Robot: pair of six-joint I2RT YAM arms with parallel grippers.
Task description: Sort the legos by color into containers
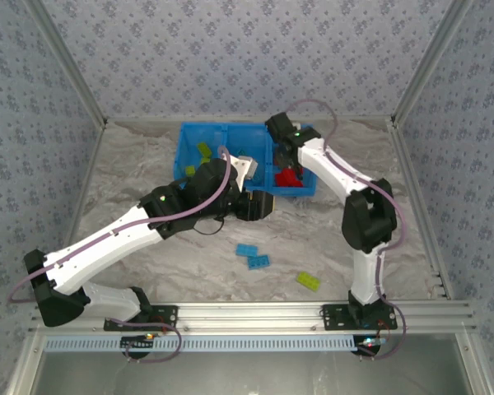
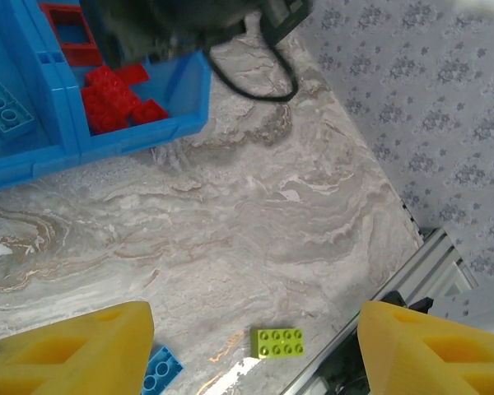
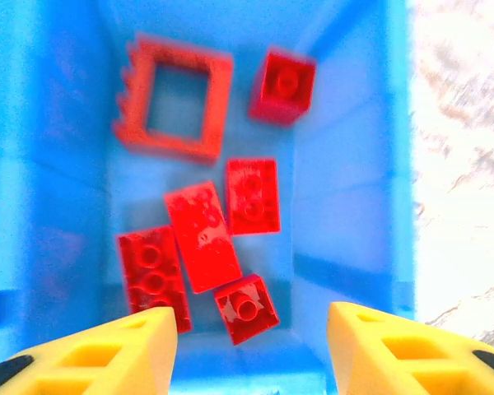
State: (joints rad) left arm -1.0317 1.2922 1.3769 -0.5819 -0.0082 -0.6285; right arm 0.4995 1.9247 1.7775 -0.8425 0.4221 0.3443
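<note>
as the left arm (image 1: 115, 239) overhangs the bin (image 1: 184, 141), a green brick (image 1: 307, 281) lies apart.

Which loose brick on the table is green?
The rightmost one, the lime brick; the other two loose bricks are light blue.

Glossy plastic legos (image 3: 202, 239); smooth marbled tabletop (image 2: 272, 214)

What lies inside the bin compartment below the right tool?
Red pieces: an open frame and five bricks. The compartment has its near corners covered by the right tool and its yellow fingers.
</note>
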